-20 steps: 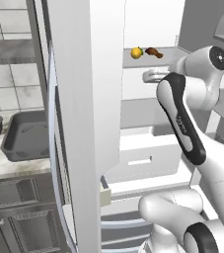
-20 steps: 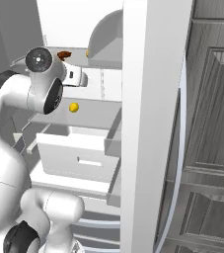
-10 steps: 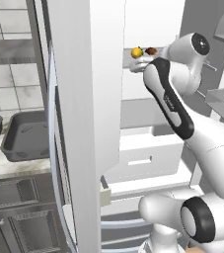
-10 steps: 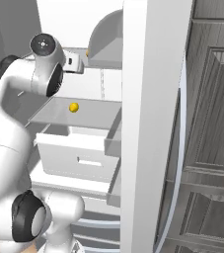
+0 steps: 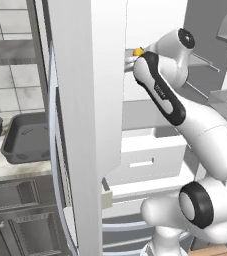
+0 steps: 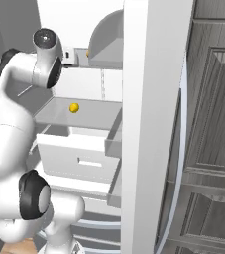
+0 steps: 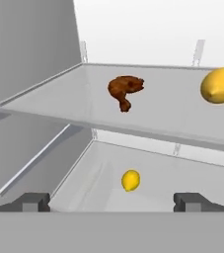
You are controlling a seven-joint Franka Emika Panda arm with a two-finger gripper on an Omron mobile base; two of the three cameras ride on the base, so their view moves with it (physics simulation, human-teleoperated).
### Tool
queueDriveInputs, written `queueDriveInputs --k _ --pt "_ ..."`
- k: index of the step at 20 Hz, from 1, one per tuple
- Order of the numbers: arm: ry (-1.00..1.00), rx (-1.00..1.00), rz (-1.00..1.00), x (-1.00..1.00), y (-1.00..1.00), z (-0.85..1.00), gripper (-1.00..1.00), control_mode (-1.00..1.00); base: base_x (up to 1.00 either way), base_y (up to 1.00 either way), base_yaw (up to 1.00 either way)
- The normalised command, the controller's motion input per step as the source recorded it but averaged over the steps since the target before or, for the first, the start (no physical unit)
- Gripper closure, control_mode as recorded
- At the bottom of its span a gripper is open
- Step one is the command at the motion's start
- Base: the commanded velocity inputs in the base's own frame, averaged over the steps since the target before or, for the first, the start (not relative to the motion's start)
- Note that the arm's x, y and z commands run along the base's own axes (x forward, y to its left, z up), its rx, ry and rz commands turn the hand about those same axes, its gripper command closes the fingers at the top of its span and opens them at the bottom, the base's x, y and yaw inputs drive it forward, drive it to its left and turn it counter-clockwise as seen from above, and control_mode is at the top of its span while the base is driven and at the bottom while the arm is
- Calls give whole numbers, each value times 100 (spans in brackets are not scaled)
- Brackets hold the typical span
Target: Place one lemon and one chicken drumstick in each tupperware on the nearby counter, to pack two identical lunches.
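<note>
Fridge shelf (image 7: 59, 106): chicken drumstick (image 7: 125, 90), lemon (image 7: 221, 85) well apart; jaws spread wide, holding nothing.

Open white fridge door (image 5: 85, 125), grey glass shelves (image 7: 74, 106), white drawer (image 6: 77, 158)

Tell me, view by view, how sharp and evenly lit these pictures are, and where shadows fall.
Hand view: sharp and flatly lit; the drumstick and upper lemon cast almost no shadow on the shelf, and the lower lemon is equally crisp. Left base view: soft and slightly blurred, with the trays dark against the pale counter. Right base view: even light, no glare.
</note>
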Motion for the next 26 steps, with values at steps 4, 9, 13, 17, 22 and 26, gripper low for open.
queueDriveInputs --k 4,9,13,17,22,26 --pt "3 -14 0 47 33 0 -100 -100 0 0 0" --pt "7 -2 0 47 4 0 -100 -100 0 0 0" --pt "3 0 0 42 0 0 -100 -100 0 0 0" --pt "2 -1 0 39 8 0 -100 -100 0 0 0" --pt "1 0 0 44 9 0 -100 -100 0 0 0" --pt "0 -1 0 45 10 -1 -100 -100 0 0 0"
